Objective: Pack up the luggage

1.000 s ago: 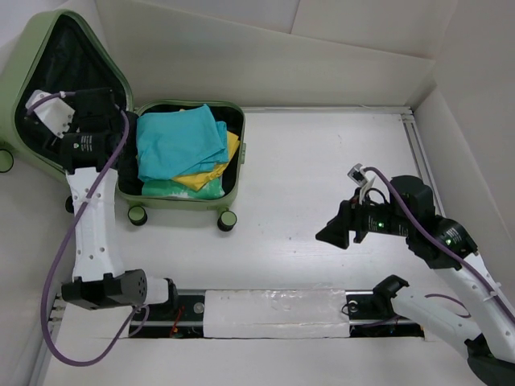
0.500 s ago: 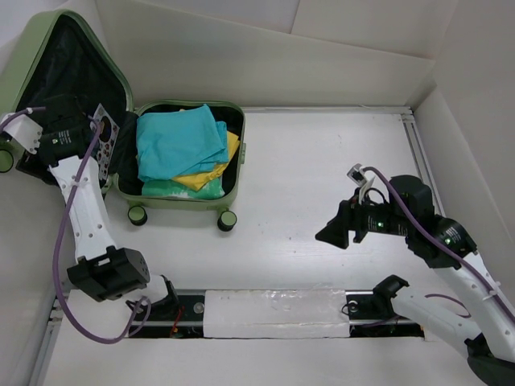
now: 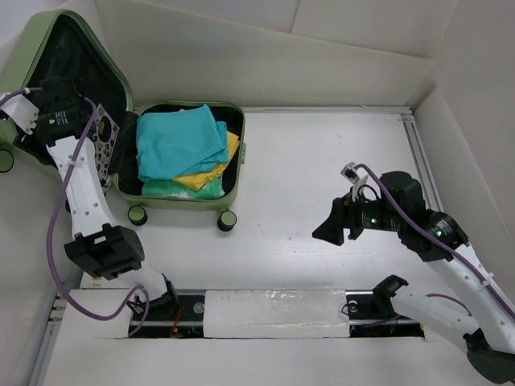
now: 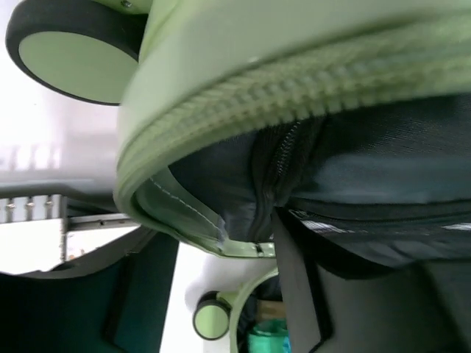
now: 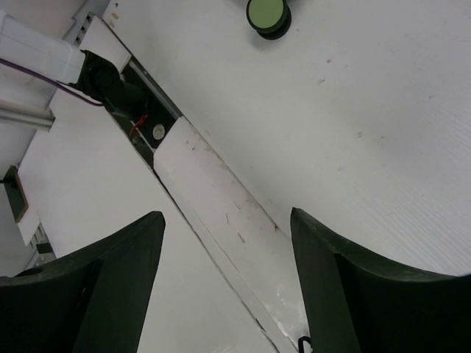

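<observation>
Overhead, the luggage (image 3: 235,165) lies open at the far left of the bench (image 3: 322,161), its lid raised to the left and its base packed with folded teal cloth (image 3: 177,141) over yellow cloth (image 3: 211,173). The left end effector (image 3: 63,92) is up at the lid's black lining, close to the rim; its wrist camera is filled by the pale green shell edge, the zipper (image 4: 309,81) and a wheel (image 4: 70,55), and both dark fingers show clearly there, standing apart, so it is open. Well apart to the right, the right end effector (image 3: 328,231) hovers above bare bench with its two dark fingers (image 5: 110,294) spread wide, holding nothing and touching nothing; below the gap between them run the white strip (image 5: 213,213) at the arm bases and, further off, a second wheel (image 5: 266,13) of the luggage standing on the bench
</observation>
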